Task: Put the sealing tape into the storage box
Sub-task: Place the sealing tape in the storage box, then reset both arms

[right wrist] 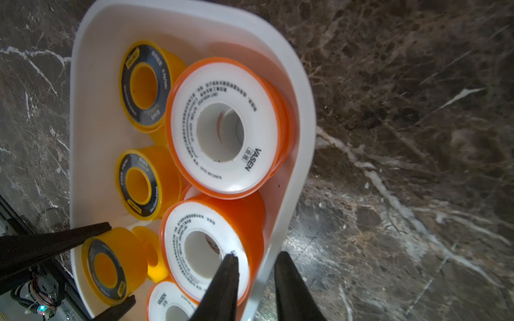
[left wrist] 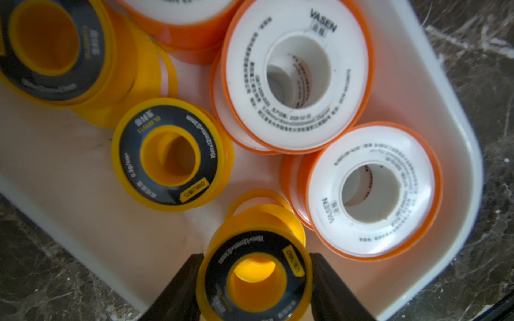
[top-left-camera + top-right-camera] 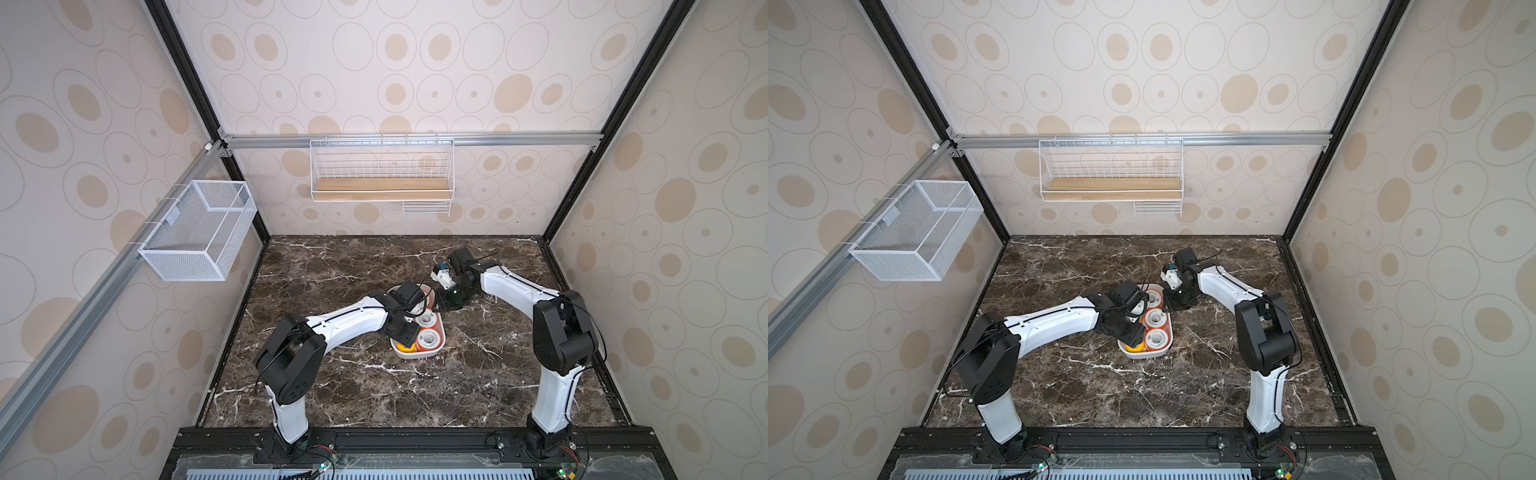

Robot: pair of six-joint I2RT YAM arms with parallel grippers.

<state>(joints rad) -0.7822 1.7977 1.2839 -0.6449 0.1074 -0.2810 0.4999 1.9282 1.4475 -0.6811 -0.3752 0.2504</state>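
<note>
The storage box [image 3: 419, 356] sat on the marble tabletop [image 3: 374, 395] at the middle of both top views, between the 2 arms. The sealing tape [image 3: 1155, 318] lay inside it. 3 orange spools with white faces ran in a row along 1 side, and yellow spools with black rings lay along the other, some resting on others.

The left gripper [image 2: 256, 258] was clamped on 1 black-ringed yellow spool [image 2: 219, 280] at the bottom centre of the left wrist view. A finger [image 2: 180, 291] pressed against each side of it, and the spool hung over the box's interior with more yellow tape just beneath.

The right gripper [image 1: 256, 254], at the bottom of the right wrist view, was part open astride the box's wall. 1 finger stood inside above an orange spool [image 1: 205, 250] and 1 stood outside over the marble.

The wire-mesh basket [image 3: 199, 232] hung at the left of the top views and the wire rack [image 3: 382, 183] at upper centre.
</note>
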